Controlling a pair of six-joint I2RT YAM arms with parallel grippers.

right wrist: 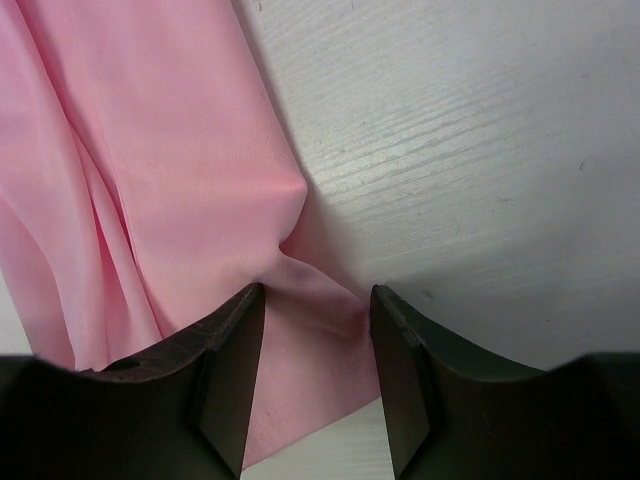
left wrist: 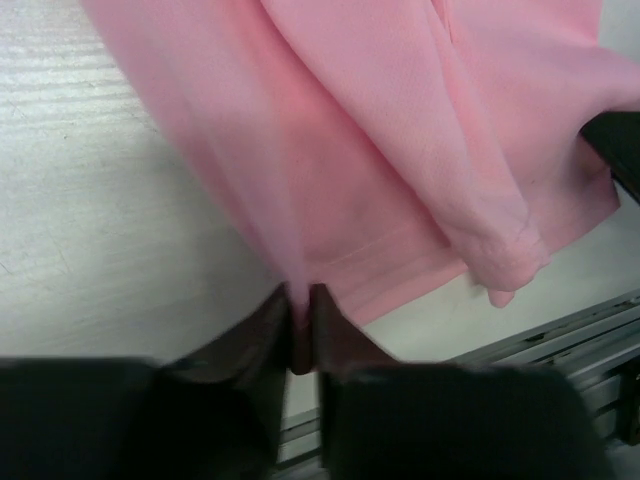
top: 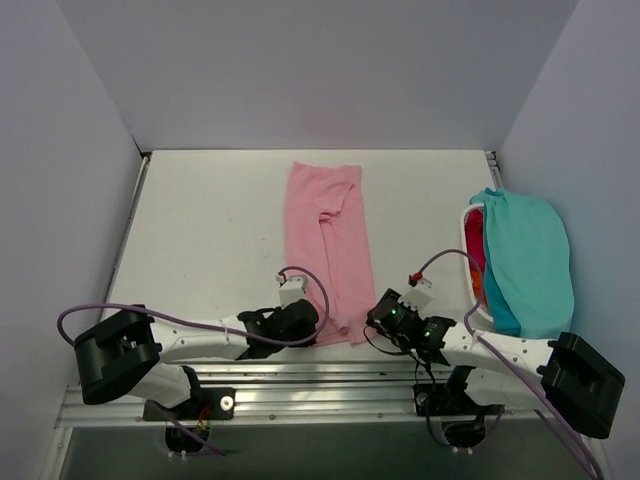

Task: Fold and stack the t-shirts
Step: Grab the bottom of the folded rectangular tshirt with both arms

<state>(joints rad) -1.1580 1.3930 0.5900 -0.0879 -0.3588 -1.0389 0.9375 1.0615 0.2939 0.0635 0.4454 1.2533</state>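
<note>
The light pink pair of pants (top: 328, 240) lies folded into a long narrow strip down the middle of the table. My left gripper (top: 305, 318) is at its near left corner, shut on the pink hem (left wrist: 300, 270). My right gripper (top: 380, 312) is at the near right corner, open, with its fingers (right wrist: 235, 360) on either side of the pink corner (right wrist: 320, 340). A teal t-shirt (top: 530, 260) lies over red and orange shirts (top: 478, 255) in a pile at the right.
The pile sits in a white-rimmed basket (top: 463, 240) by the right wall. Grey walls close in the table on the left, back and right. A metal rail (top: 330, 395) runs along the near edge under the arm bases.
</note>
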